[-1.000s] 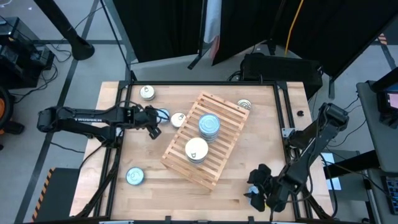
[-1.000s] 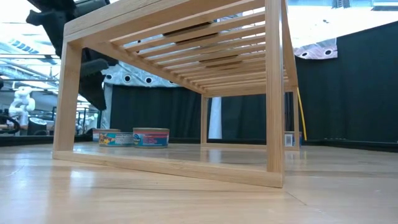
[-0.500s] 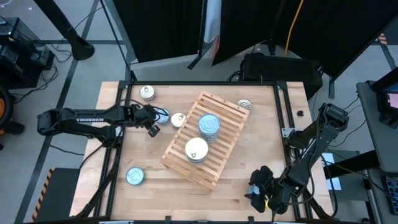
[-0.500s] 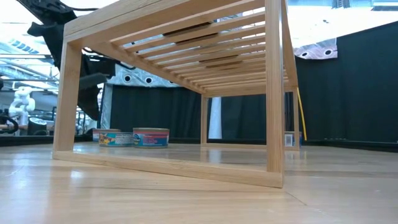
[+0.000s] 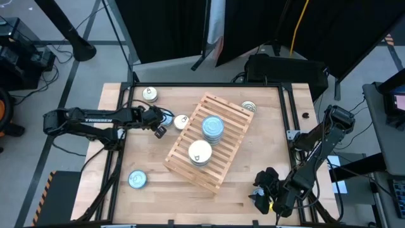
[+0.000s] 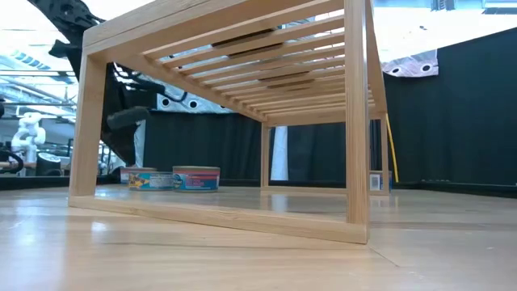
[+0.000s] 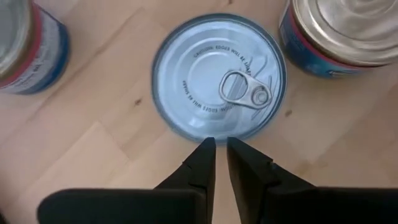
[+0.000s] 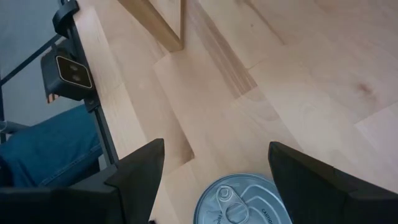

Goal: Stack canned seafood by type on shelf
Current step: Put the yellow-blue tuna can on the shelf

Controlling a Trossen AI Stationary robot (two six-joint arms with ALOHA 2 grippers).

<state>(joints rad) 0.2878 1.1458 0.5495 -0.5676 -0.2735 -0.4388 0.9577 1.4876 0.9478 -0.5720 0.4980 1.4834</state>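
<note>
Left gripper [image 7: 216, 146] is being shown with its two dark fingers [image 7: 200, 163] pressed nearly together, nothing between them, tips poised just short of a blue-rimmed pull-tab tin [image 7: 219, 78] lying flat on the wood. In the high view that left gripper [image 5: 158, 124] is being seen left of centre, with the same tin [image 5: 166, 117] just beside it and a white-topped tin [image 5: 181, 121] close by on the right. The shelf [image 5: 208, 142] is being seen lying diagonally across the middle of the table [image 5: 152, 190]. On its slats a stack of blue-topped tins [image 5: 212, 128] is standing above a stack of white-topped tins [image 5: 200, 152]; how many are in each cannot be counted from overhead.

Loose tins are being seen elsewhere: one [image 5: 149, 94] at the upper left of the table, a silver one [image 5: 249, 107] at the shelf's upper right corner, and a blue one [image 5: 137, 180] at the lower left.

Right gripper [image 5: 264, 193] is being held at the lower right of the table, fingers [image 8: 140, 171] spread wide, over a blue tin [image 8: 242, 200] that is showing between them without being touched.
</note>
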